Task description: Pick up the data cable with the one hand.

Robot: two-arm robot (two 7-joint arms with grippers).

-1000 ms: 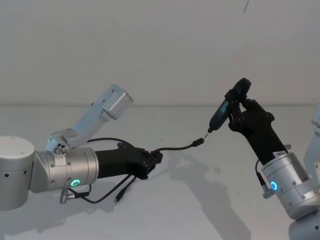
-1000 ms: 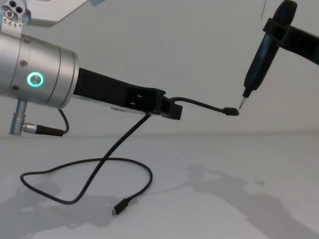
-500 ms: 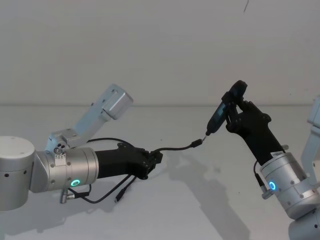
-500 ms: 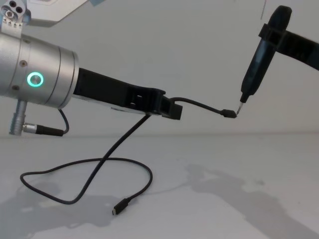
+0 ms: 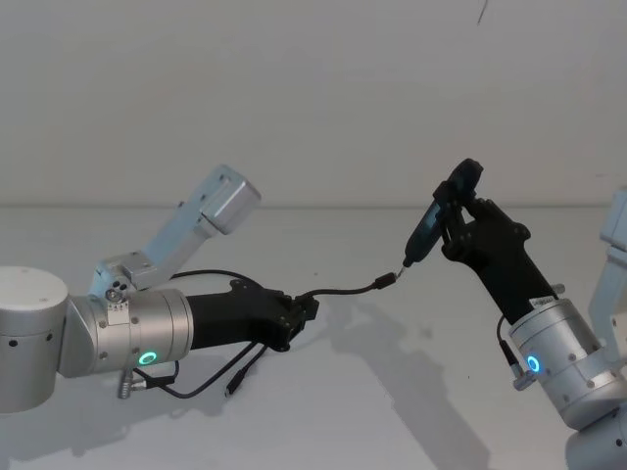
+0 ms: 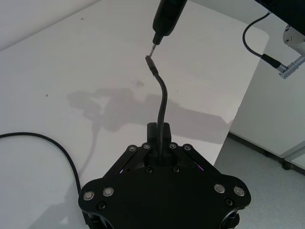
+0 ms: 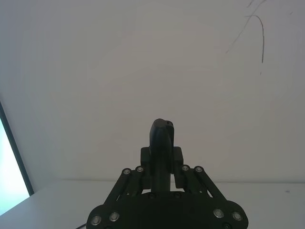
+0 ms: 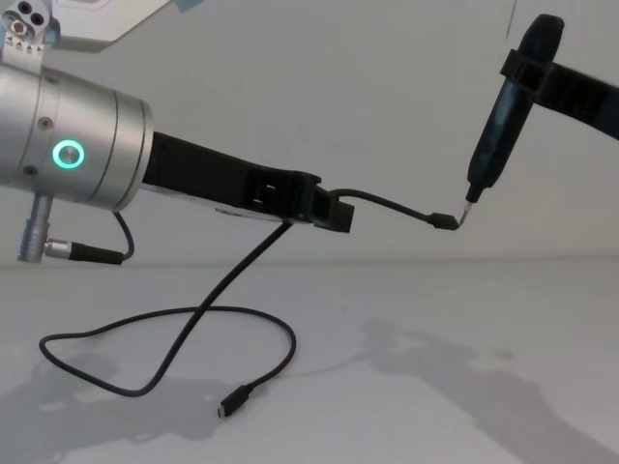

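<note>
The left gripper (image 8: 334, 211), pressed shut on the data cable (image 8: 208, 304), holds its near plug raised ahead of itself against the pen-shaped tool (image 8: 495, 126) pinched by the right gripper (image 5: 458, 211); pickup looks complete, steadiness needed next.

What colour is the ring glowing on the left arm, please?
Green ring, clearest in the chest view.
</note>
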